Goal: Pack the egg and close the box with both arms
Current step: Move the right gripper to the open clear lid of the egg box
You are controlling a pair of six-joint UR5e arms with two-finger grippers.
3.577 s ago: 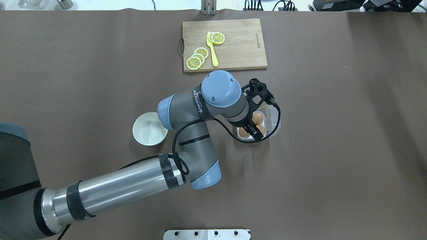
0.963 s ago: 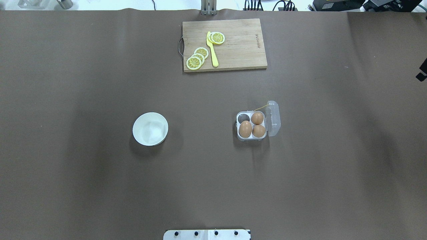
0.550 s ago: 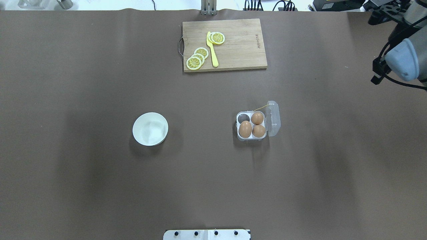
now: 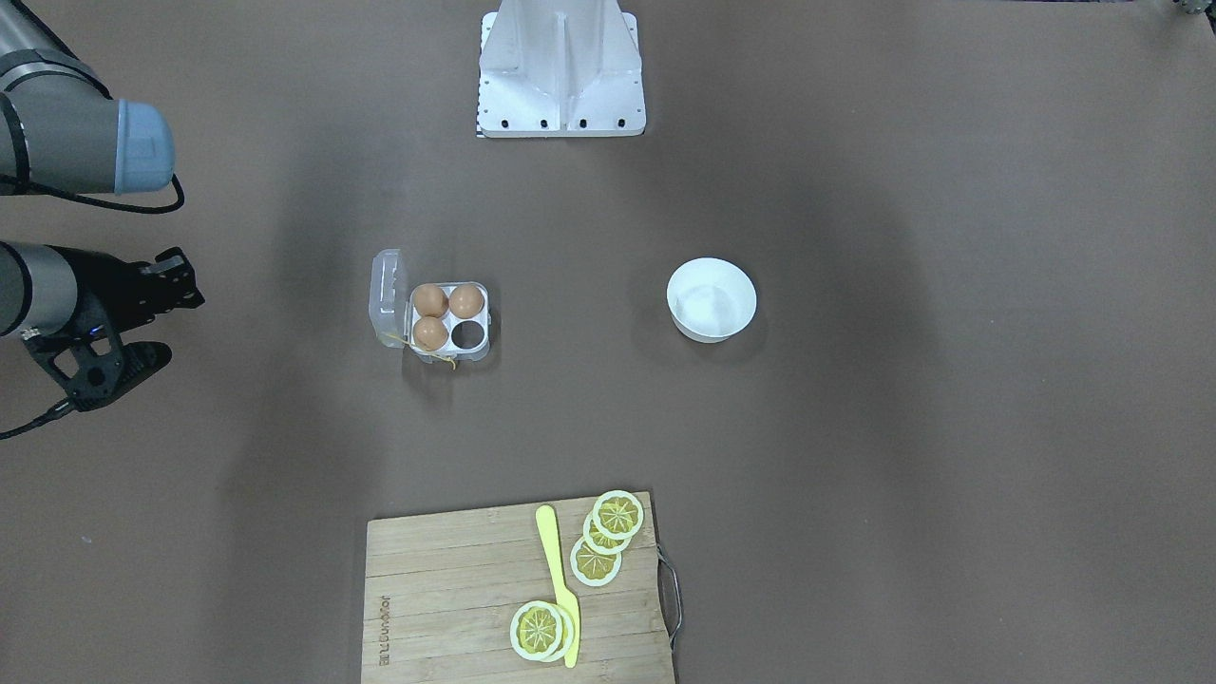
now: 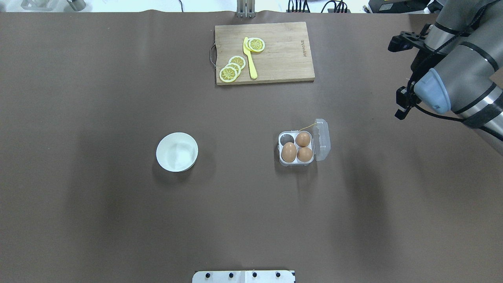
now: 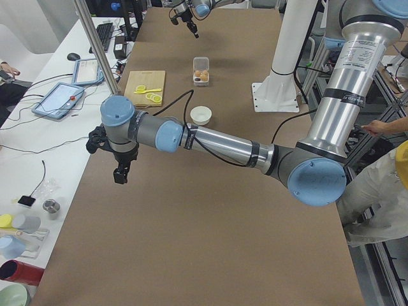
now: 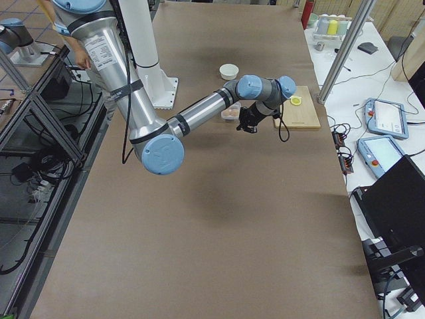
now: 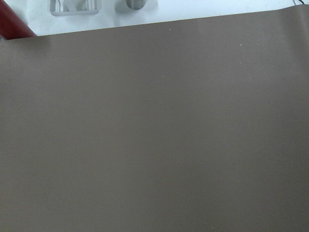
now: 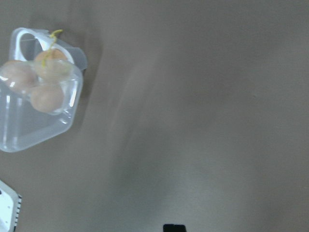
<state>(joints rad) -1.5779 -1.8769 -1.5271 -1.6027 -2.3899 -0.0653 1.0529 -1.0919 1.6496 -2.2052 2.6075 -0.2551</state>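
The clear egg box [image 5: 287, 138] sits right of the table's middle, its lid [image 5: 322, 139] hinged open to the right. Three like brown eggs [image 5: 289, 152] fill three cells and the far-left cell is empty. It also shows in the front view [image 4: 467, 332] and, blurred, at the right wrist view's upper left [image 9: 29, 130]. My right gripper [image 4: 185, 280] hangs high, off to the box's right, and looks shut, with a single dark tip at the wrist view's bottom centre. My left gripper [image 6: 120, 177] is far off at the table's left end; I cannot tell its state.
A white bowl [image 5: 177, 152] stands left of the box. A wooden cutting board [image 5: 283, 59] with lemon slices [image 5: 229, 73] and a yellow knife [image 5: 250, 59] lies at the far edge. The white stand base [image 4: 560, 76] is at the robot's side.
My left arm has lifted off the box and left the overhead view, leaving three eggs in the cells. My right arm has come in from the right edge and moved leftward.
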